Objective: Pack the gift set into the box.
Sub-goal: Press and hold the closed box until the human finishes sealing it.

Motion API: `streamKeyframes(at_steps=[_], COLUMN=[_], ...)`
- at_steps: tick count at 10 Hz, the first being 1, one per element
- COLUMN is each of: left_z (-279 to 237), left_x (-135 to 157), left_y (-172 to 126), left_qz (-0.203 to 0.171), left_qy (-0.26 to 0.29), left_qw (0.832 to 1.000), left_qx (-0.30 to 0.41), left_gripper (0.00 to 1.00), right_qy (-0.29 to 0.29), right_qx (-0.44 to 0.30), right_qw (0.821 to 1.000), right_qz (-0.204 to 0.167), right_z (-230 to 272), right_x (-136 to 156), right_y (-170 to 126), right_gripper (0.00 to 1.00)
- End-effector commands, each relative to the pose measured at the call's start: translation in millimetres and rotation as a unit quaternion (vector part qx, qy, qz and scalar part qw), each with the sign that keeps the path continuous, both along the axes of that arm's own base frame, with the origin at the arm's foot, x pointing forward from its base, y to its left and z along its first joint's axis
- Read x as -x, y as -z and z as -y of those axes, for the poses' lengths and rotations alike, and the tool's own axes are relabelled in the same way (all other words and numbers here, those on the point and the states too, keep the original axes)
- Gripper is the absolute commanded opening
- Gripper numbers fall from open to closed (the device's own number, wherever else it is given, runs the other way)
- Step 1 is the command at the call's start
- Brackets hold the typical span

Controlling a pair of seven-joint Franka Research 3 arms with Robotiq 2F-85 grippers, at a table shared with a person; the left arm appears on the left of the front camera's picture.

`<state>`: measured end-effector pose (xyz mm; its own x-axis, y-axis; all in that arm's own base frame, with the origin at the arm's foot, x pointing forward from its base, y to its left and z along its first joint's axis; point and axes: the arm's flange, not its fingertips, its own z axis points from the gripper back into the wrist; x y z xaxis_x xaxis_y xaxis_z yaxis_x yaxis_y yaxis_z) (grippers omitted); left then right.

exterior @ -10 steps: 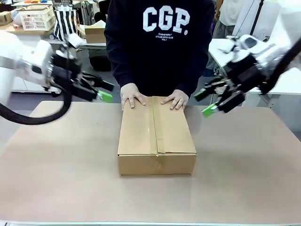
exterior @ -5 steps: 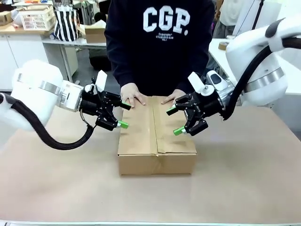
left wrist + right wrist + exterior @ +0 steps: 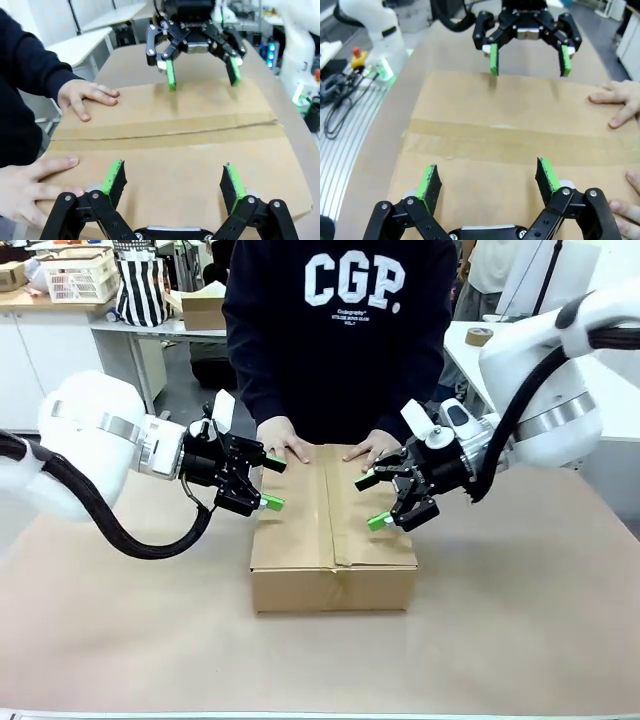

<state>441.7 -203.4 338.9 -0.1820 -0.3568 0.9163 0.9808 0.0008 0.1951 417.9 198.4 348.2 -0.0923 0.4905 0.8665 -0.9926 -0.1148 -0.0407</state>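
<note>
The box (image 3: 333, 532) lies in the middle of the table with its flaps shut and a strip of tape along the seam. The person's hands (image 3: 283, 444) rest flat on its far edge. My left gripper (image 3: 272, 483) is open over the box's left edge, fingers pointing inward. My right gripper (image 3: 371, 502) is open above the right half of the lid. In the left wrist view my left gripper (image 3: 173, 179) hovers just over the lid (image 3: 175, 150), facing the right gripper (image 3: 200, 70). The right wrist view shows my right gripper (image 3: 487, 184) above the lid (image 3: 510, 145). The gift set is hidden.
The table (image 3: 120, 620) is covered in brown paper, with bare room on both sides of the box and in front. The person (image 3: 340, 330) stands close at the far edge. A tape roll (image 3: 480, 336) lies on a white table behind on the right.
Both arms swung in from the sides, bringing the open grippers to the box's left and right edges. The person's hands and the box stayed put.
</note>
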Motion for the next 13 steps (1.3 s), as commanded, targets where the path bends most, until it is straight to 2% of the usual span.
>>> streamKeyframes(at_steps=[1,6,7,12,13], left_z=[17,20,20,10,10], left_x=[-3,5,9,17,15], left_y=[17,38,42,48,48], left_qz=[0.010,-0.004,-0.018,-0.034,-0.036], left_qy=[-0.027,-0.008,-0.002,-0.021,-0.029], left_qw=[0.999,0.999,0.999,0.999,0.999], left_qx=[0.032,0.032,0.031,0.012,0.004], left_gripper=[1.00,1.00,1.00,1.00,1.00], right_qy=[0.029,0.029,0.035,0.064,0.036], right_qx=[-0.033,-0.048,-0.049,-0.043,-0.038], right_qw=[0.999,0.996,0.995,0.996,0.997], right_qz=[-0.024,-0.069,-0.074,-0.054,-0.056], right_z=[5,8,8,5,4], right_x=[-10,-17,-18,-26,-25], right_y=[15,43,47,53,52], right_gripper=[1.00,1.00,1.00,1.00,1.00])
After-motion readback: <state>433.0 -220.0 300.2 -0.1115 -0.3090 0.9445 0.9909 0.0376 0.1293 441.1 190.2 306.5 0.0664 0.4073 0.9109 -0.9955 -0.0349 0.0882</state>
